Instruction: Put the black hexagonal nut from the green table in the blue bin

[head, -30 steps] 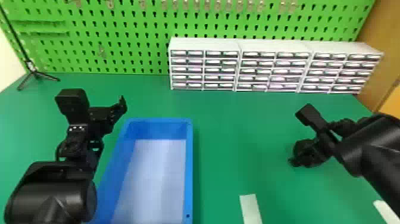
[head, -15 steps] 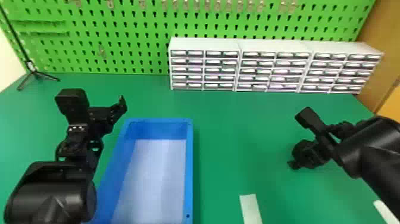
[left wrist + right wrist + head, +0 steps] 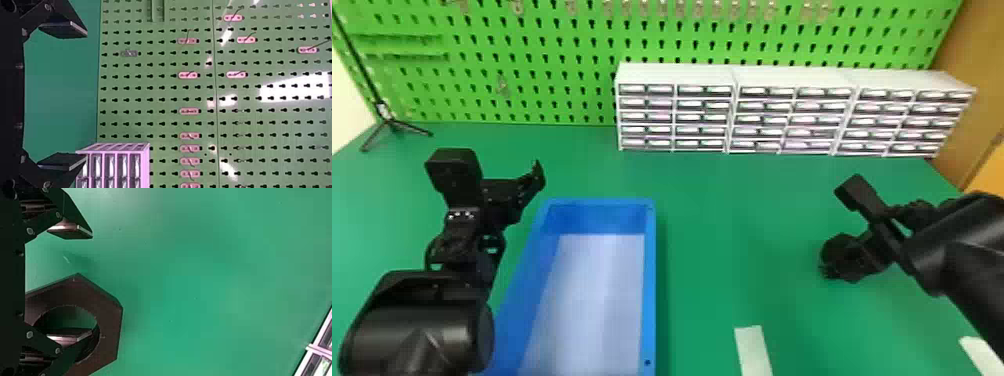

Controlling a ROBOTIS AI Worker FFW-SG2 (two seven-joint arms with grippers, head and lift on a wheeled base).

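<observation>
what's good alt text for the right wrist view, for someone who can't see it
Black hexagonal nut on a green table, by the open right gripper, with one finger over or in the nut's hole and the other outside its edge. Part of a drawer unit also shows.

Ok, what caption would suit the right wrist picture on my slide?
Open right pincer, one finger seen against the hole of a black hexagonal nut, green table beyond.
</observation>
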